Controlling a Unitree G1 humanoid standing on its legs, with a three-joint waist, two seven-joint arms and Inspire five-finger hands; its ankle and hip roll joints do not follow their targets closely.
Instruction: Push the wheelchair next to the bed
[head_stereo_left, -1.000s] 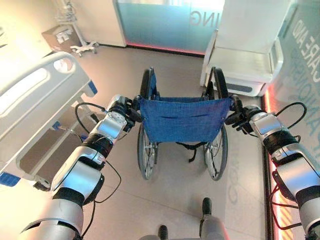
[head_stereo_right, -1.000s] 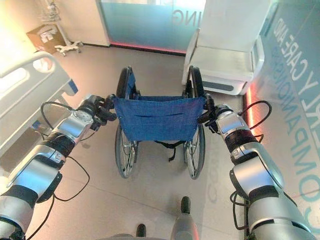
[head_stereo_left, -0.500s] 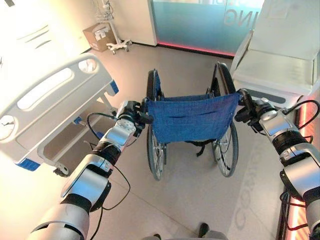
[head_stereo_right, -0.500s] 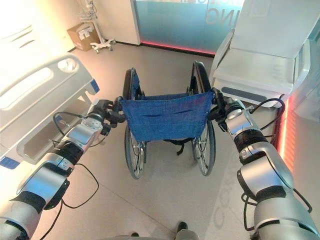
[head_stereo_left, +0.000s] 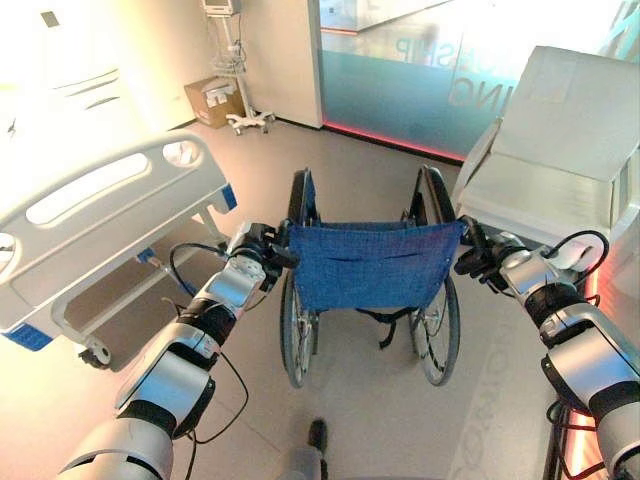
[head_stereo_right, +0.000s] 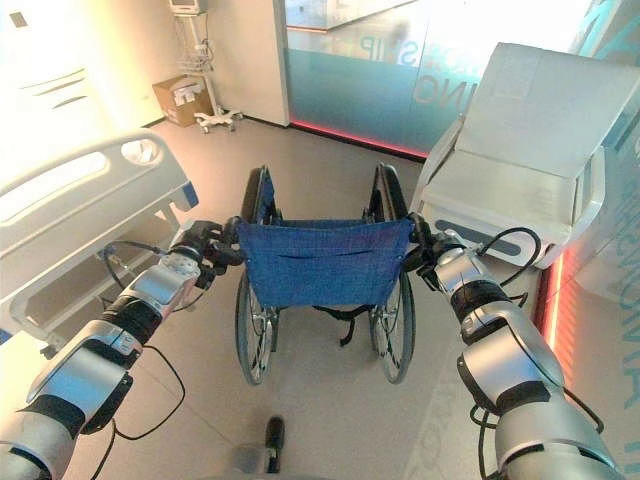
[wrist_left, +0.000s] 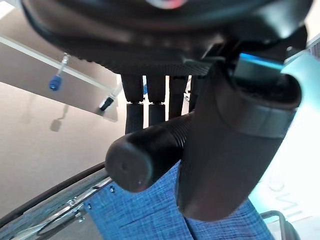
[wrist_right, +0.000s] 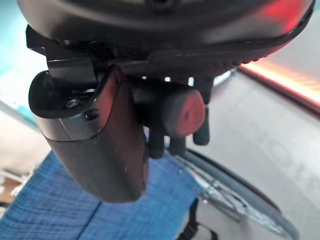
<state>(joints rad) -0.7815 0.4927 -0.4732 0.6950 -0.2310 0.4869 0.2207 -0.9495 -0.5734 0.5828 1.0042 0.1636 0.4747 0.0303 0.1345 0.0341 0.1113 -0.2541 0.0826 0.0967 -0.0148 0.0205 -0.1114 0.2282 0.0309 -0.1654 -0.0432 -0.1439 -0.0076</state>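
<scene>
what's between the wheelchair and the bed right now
Bare floor, apart from the left hand gripping the wheelchair handle beside the bed, in both eye views.

- One wheelchair (head_stereo_left: 372, 285), with one blue cloth backrest (head_stereo_left: 372, 264).
- Two big wheels on the wheelchair: the left wheel (head_stereo_left: 292, 335) and the right wheel (head_stereo_left: 442, 330).
- Two black push handles: one handle (wrist_left: 150, 152) in the left wrist view and another handle (wrist_right: 182, 112) in the right wrist view.
- Two robot hands: the left hand (head_stereo_left: 252, 252) and the right hand (head_stereo_left: 487, 260), one curled round each push handle.
- One bed (head_stereo_left: 95, 215) with pale rails.
- One white reclining chair (head_stereo_left: 560, 150).
- One cardboard box (head_stereo_left: 212, 100) by the far wall.
- One wheeled stand (head_stereo_left: 238, 70) beside the box.
</scene>
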